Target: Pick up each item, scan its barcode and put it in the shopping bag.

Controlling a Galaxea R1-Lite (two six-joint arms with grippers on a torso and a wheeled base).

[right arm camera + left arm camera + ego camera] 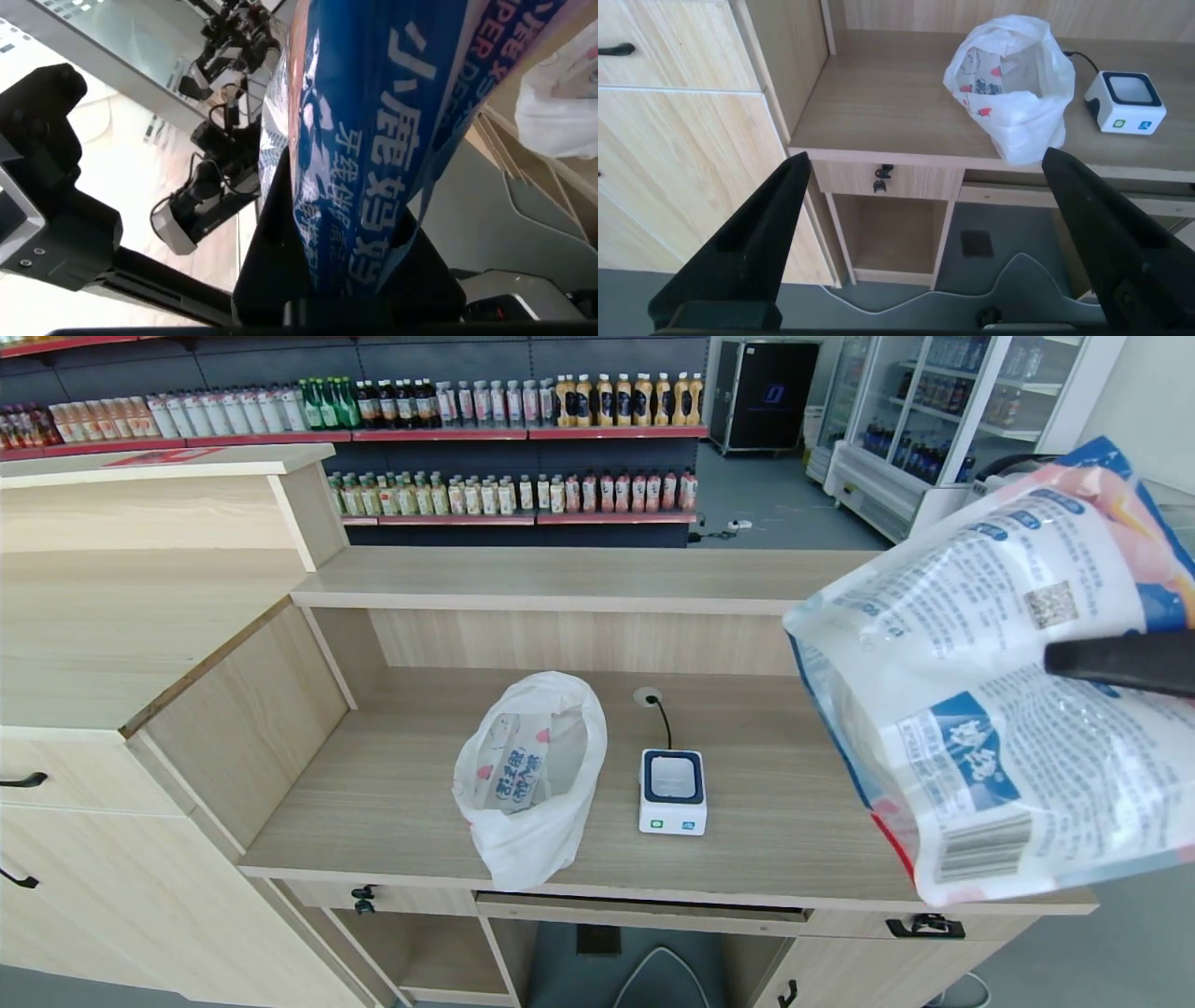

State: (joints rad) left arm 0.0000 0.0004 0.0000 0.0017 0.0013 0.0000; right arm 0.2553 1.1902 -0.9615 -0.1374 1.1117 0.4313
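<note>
Blue-and-white pouch (pixel 980 709), barcode (pixel 980 847) and square code (pixel 1052 605) showing, pinched in right gripper (pixel 350 254).

The pouch (pixel 980 709) carries blocks of small blue print on white, too fine to make out. It also has a large white sign on a blue patch, a square code (pixel 1052 605) near its upper end and a barcode (pixel 980 849) near its lower edge. In the right wrist view, its blue band bears large white characters. The pack (pixel 512 770) inside the shopping bag (pixel 551 849) shows big dark characters. The scanner (pixel 672 791) has a green mark and a blue mark on its front. A black case (pixel 761 420) at the back bears a small blue logo.
</note>
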